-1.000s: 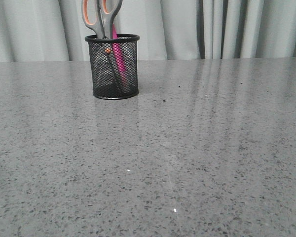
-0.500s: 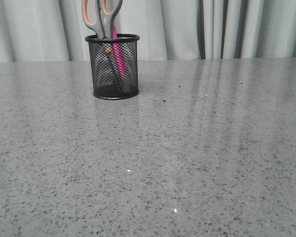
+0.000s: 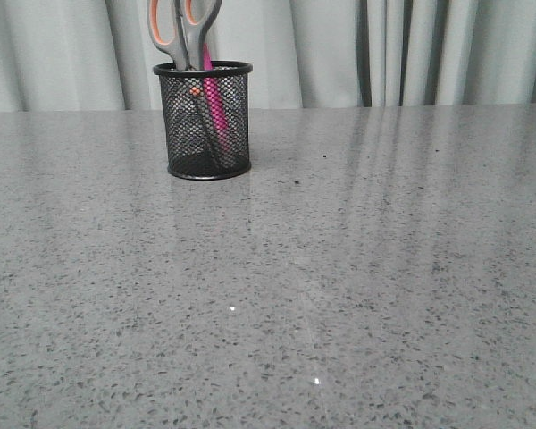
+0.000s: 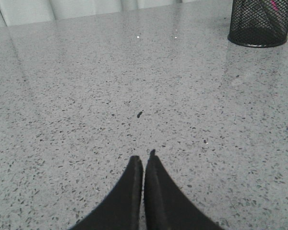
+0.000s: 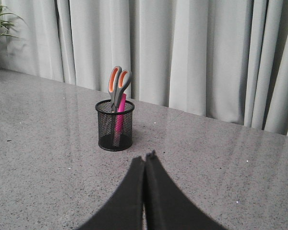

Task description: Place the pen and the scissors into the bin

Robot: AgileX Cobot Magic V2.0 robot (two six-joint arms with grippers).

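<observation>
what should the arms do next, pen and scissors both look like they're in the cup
Probably nothing more than holding both arms back. The scissors and the pink pen already stand inside the mesh pencil cup, and the left gripper and right gripper are shut, empty and well clear of it.

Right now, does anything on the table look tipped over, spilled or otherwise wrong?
Nothing stands out. The small black wire-mesh cup stands upright on the grey speckled table. The grey scissors with orange-lined loops and the slim pink pen stand inside it, leaning slightly. Both end effectors are shut and away from the cup.
</observation>
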